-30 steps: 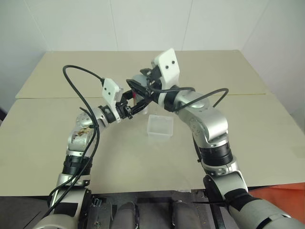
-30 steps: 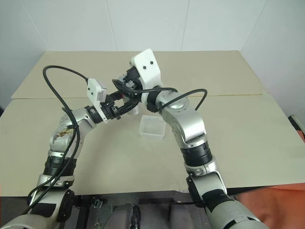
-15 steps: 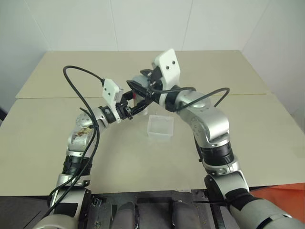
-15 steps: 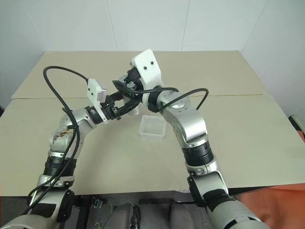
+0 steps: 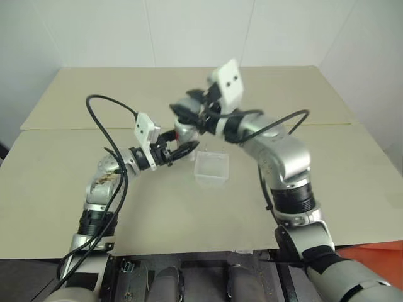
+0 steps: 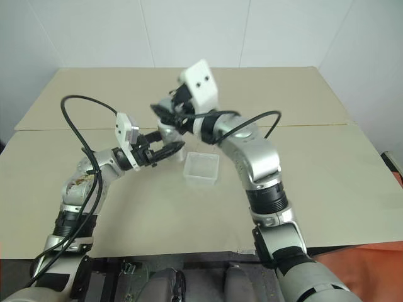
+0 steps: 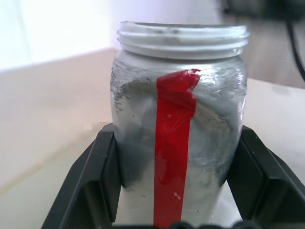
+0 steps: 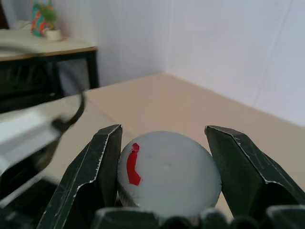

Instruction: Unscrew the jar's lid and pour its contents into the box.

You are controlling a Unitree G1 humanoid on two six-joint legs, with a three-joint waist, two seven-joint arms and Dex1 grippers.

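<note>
Left gripper [image 7: 171, 210] clamped silvery red-striped cylindrical jar [image 7: 178, 138], upright, mouth open. Right gripper [image 8: 164, 167] clamped round silvery-grey lid [image 8: 169, 174]. Translucent rectangular plastic box [image 5: 211, 167] on desk at 3 o'clock from jar.

Glossy silvery jar with a threaded rim [image 7: 178, 119], outer wall wrinkled, a shiny red tape stripe down its side. Round matt grey lid [image 8: 169, 179], smooth-topped, marked with red. Beside the jar, translucent smooth plastic box [image 5: 211, 167]. Beneath the box, matt beige tabletop [image 5: 352, 182].
</note>
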